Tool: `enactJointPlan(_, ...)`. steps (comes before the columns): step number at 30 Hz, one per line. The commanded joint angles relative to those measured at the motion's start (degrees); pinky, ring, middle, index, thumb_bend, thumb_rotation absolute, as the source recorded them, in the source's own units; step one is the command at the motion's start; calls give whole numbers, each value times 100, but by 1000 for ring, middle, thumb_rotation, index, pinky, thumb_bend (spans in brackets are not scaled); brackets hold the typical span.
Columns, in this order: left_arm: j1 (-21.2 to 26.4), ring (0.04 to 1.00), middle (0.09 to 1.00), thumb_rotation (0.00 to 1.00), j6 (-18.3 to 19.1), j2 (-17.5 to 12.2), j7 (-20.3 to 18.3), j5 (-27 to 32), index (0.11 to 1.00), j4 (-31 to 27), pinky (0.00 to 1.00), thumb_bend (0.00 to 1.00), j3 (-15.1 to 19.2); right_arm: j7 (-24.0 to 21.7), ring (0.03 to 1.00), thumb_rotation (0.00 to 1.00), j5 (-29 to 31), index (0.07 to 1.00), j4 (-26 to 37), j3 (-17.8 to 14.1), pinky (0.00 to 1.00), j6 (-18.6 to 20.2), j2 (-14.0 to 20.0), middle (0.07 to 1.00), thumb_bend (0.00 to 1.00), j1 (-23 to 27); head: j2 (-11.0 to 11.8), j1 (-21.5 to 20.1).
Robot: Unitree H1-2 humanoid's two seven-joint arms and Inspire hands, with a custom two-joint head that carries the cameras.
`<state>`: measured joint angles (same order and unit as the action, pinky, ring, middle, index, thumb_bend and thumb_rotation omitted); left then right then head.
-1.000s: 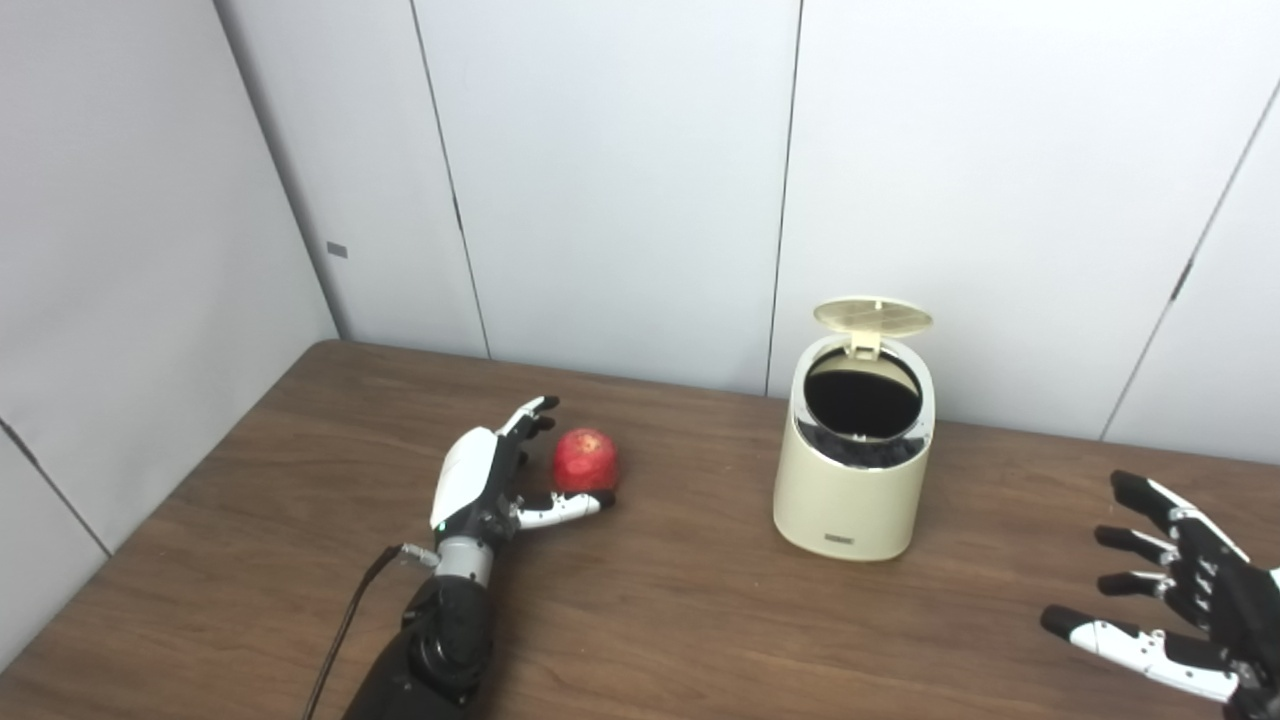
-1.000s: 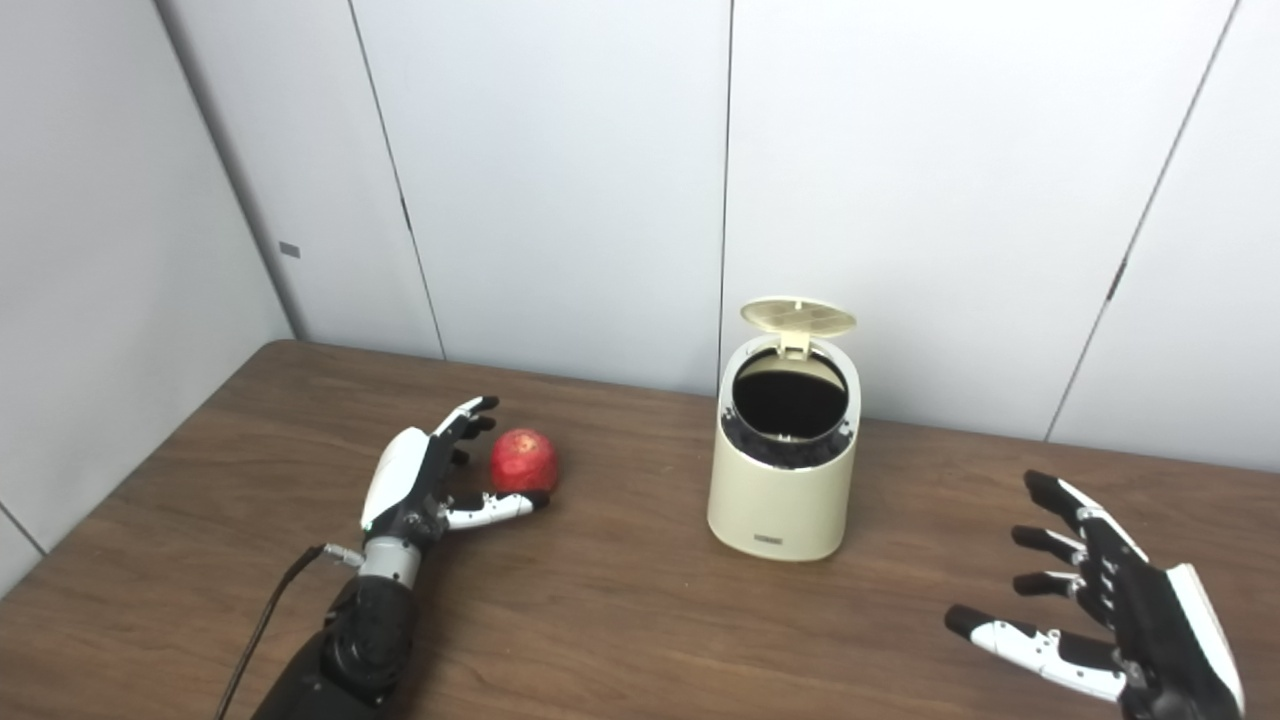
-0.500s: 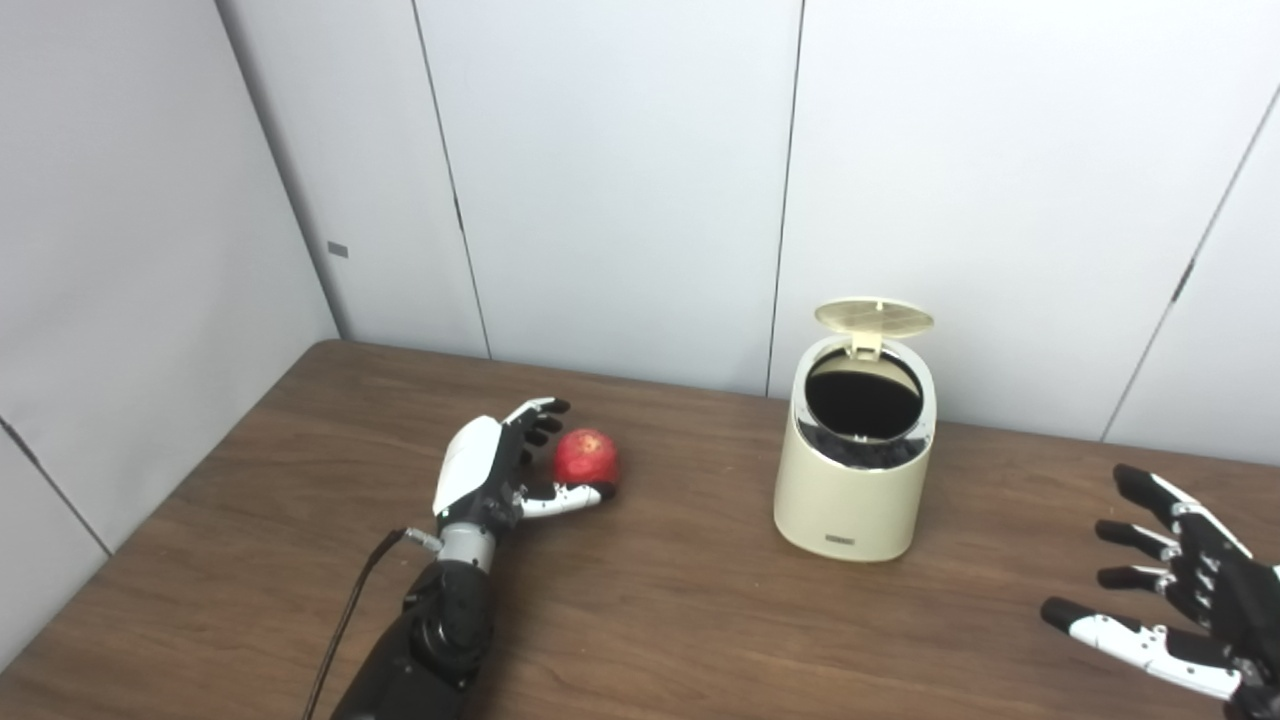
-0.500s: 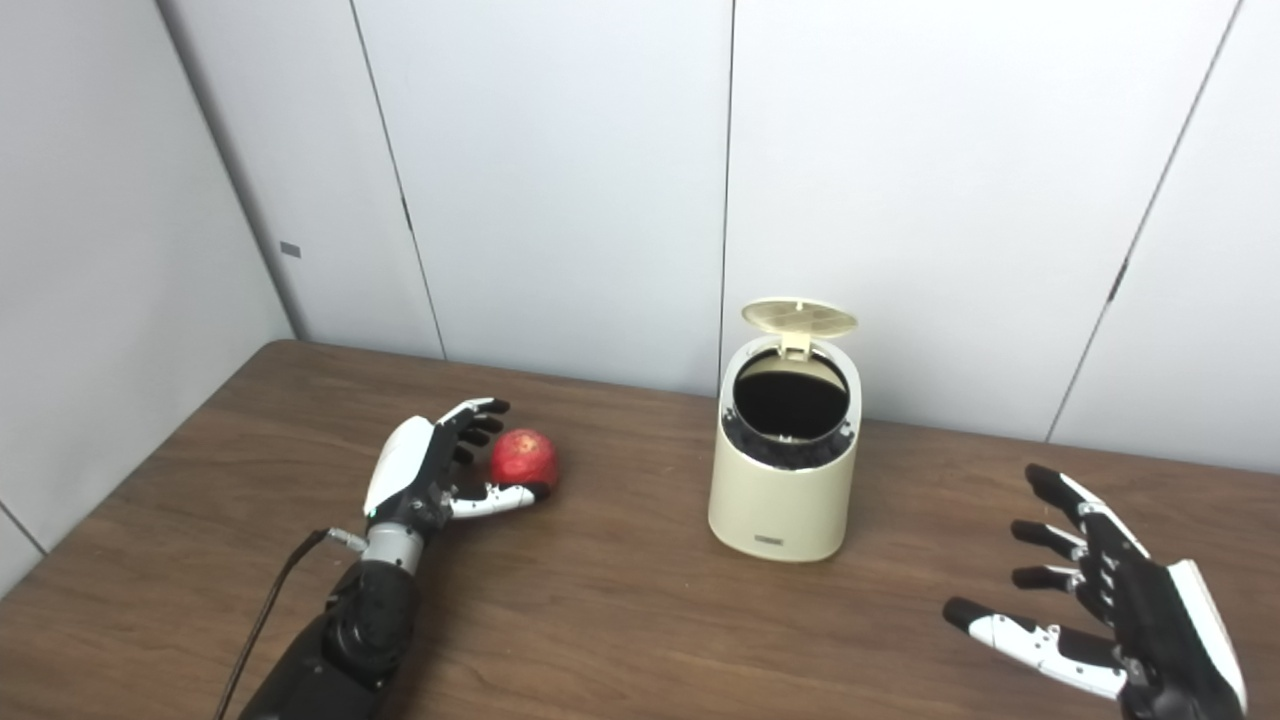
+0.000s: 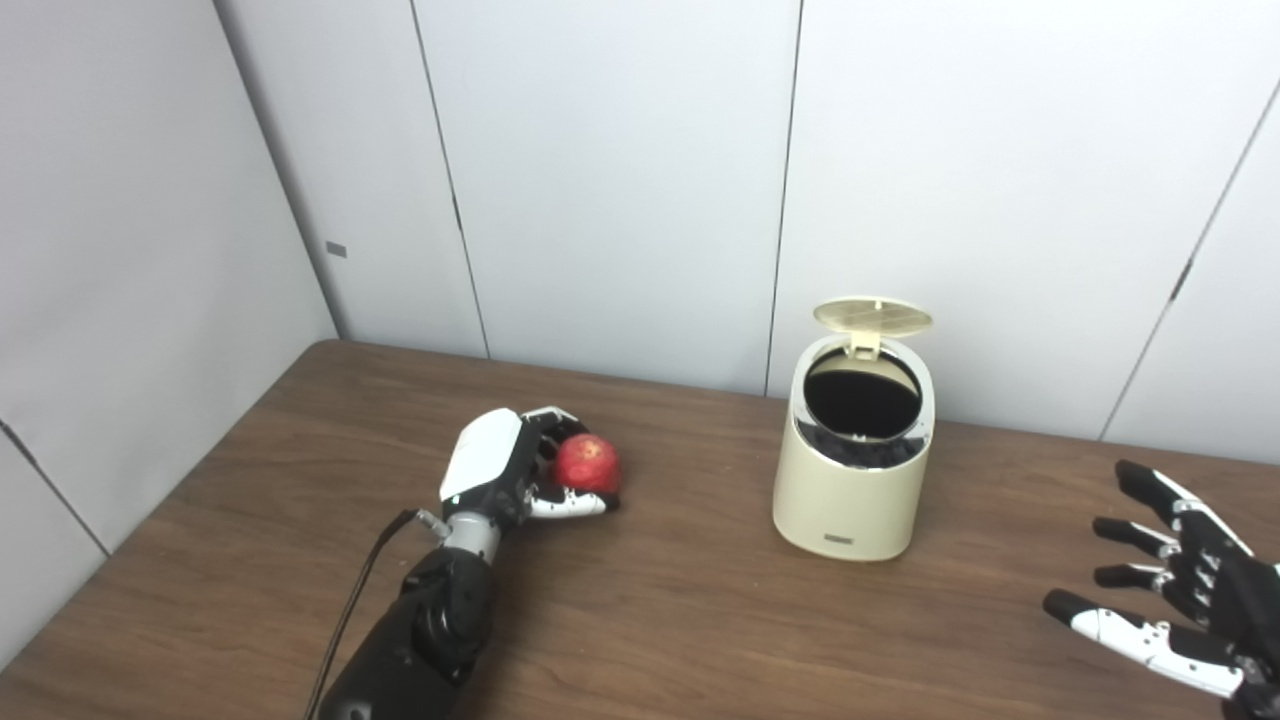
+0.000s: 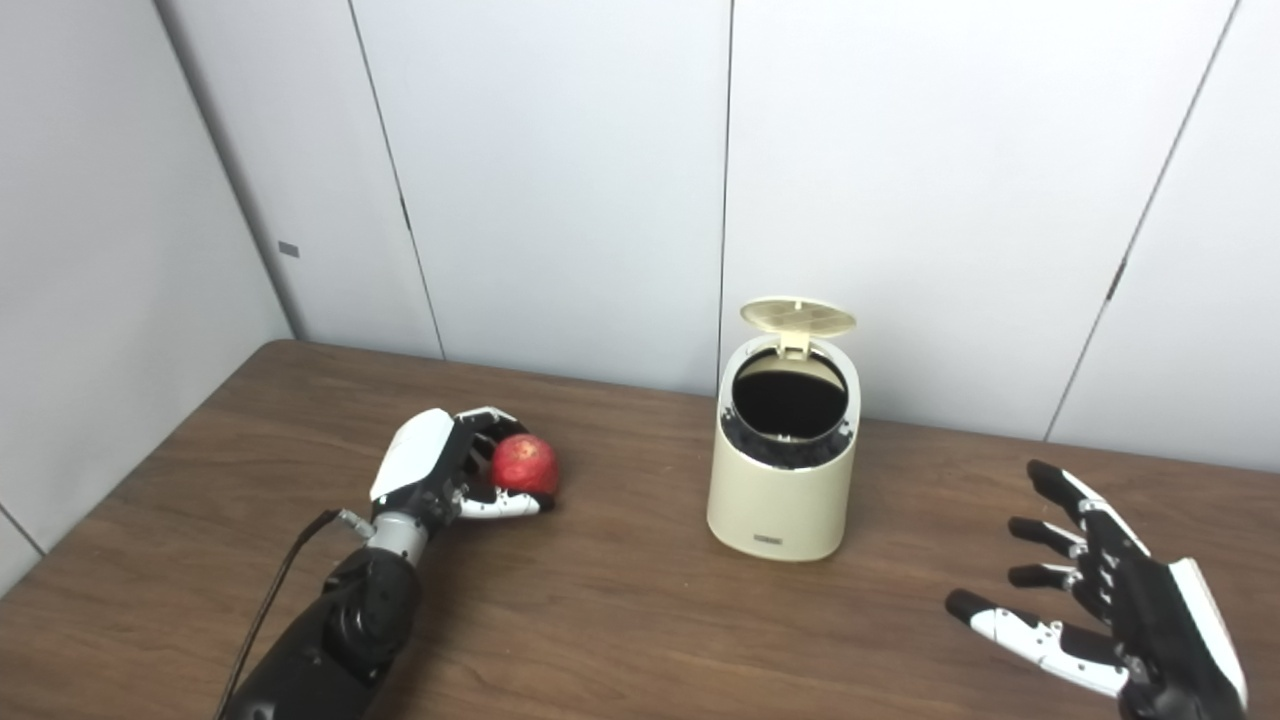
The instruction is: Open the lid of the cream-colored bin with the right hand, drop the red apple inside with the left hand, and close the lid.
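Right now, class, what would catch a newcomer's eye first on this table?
The red apple at centre-left, wrapped by the left hand on the wooden table. Next, the cream-colored bin to its right, lid up and dark inside. The right hand waits open, far right.

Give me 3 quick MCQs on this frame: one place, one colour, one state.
1. Where is the apple relative to the bin?
A. inside it
B. on the table to its left
C. on its lid

2. What colour is the bin's body?
A. cream
B. blue
C. black

3. What state is the lid in?
A. shut flat
B. lying on the table
C. raised at the back, mouth uncovered

Answers:
1 B: the apple sits on the table left of the bin, with the left hand curled around it.
2 A: its wall is cream.
3 C: the dark opening shows below the raised lid; the right hand is open, away from it.
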<state>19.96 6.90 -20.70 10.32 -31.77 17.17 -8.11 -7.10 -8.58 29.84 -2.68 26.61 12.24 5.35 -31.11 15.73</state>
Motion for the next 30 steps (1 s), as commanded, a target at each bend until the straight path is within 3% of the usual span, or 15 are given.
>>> enactJointPlan(1,-133,632,659,149,160,-36,-377,-37,657,53,536,840,-162,34,788,0,-25,877,172,-25,610,-102,69,907,537,222,-17,6)
enactJointPlan(2,-138,605,640,115,146,-31,-353,-21,643,59,513,828,-160,33,786,0,-40,876,178,-21,609,-81,81,905,538,227,-17,6)
enactJointPlan(3,-142,535,588,75,130,-5,-315,27,566,65,440,675,-130,33,782,0,-47,875,184,-20,603,-59,84,904,540,233,-21,8)
enactJointPlan(6,-138,433,488,18,39,83,-108,82,526,117,336,554,-42,36,777,0,-37,873,187,-26,594,-39,77,903,543,241,-25,13)
enactJointPlan(8,-131,390,465,3,-20,112,45,32,507,142,297,530,-28,26,769,0,-30,870,194,-26,586,-42,76,897,541,244,-25,13)
enactJointPlan(14,-127,382,451,0,-257,174,452,-90,506,-9,296,522,24,38,775,0,-134,873,209,10,593,14,-19,899,531,234,22,-123)
enactJointPlan(18,-159,440,465,0,-393,203,563,-154,501,-416,375,523,49,63,803,0,-115,884,158,24,616,-39,-93,914,510,205,73,-258)
enactJointPlan(24,-135,439,465,0,-351,310,475,-264,503,-1215,352,523,108,137,829,0,-240,902,-216,95,666,-544,-79,931,520,114,219,-617)
enactJointPlan(30,78,411,459,0,-509,473,307,-256,506,-2049,314,522,111,260,801,0,-153,880,-1082,-1,672,-1603,-28,912,604,44,395,-979)
